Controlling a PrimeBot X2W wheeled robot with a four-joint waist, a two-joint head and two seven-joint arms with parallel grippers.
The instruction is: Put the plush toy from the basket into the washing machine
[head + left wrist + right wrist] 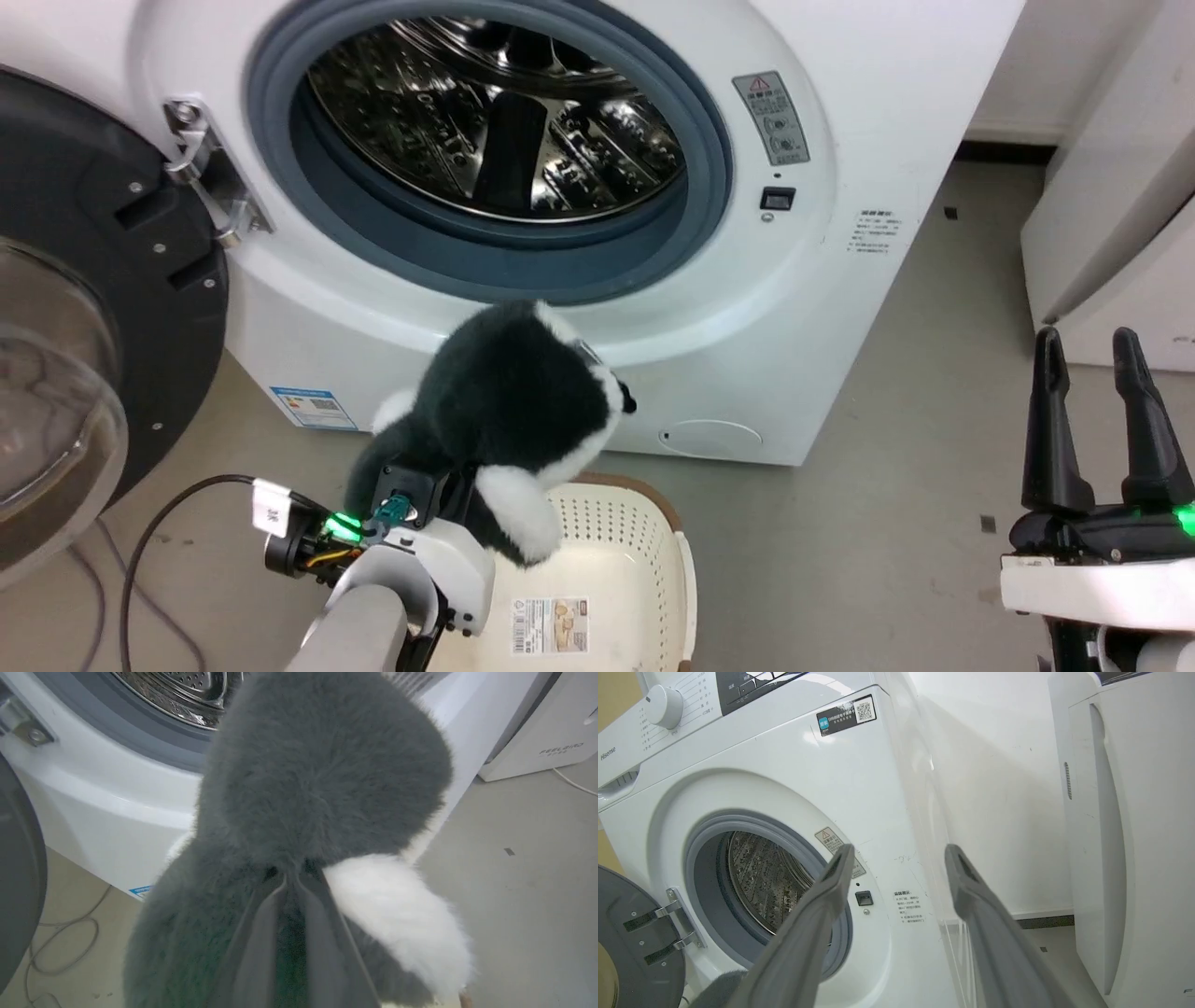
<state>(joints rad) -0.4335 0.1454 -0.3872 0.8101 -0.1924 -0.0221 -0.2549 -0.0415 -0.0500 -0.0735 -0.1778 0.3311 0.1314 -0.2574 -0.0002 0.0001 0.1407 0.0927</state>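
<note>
Your left tool (pixel 293 879) is clamped on the toy (pixel 513 401), both fingers (pixel 259 942) squeezed together deep in the grey fur. The toy is up in the air above the basket (pixel 658 532), clear of its bottom, where the paper label (pixel 549 625) lies in plain sight. One white paw (pixel 518 513) droops over the basket's far rim.

In the head view the toy's head sits right in front of the washer (pixel 840 280), just below the lower lip of the grey gasket (pixel 560 271), black nose pointing right. You cannot tell whether the fur touches the white front panel.

The porthole is wide open above it, and the steel drum (pixel 439 103) is showing. The door (pixel 103 308) is swung fully out to the left, with its hinge (pixel 210 177) bare. That door edge stands near your left arm, and a dark cable (pixel 149 541) loops on the floor (pixel 887 523) between them. It is tight on that side.

To the right it is roomier, with open floor running from the basket to your right tool (pixel 1086 341). That tool is spread apart and gripping nothing, fingers upright, well apart from the toy. Just beyond it stands a white appliance (pixel 1120 233). In the right wrist view a strip of floor and wall shows between the washer's side and that appliance.
</note>
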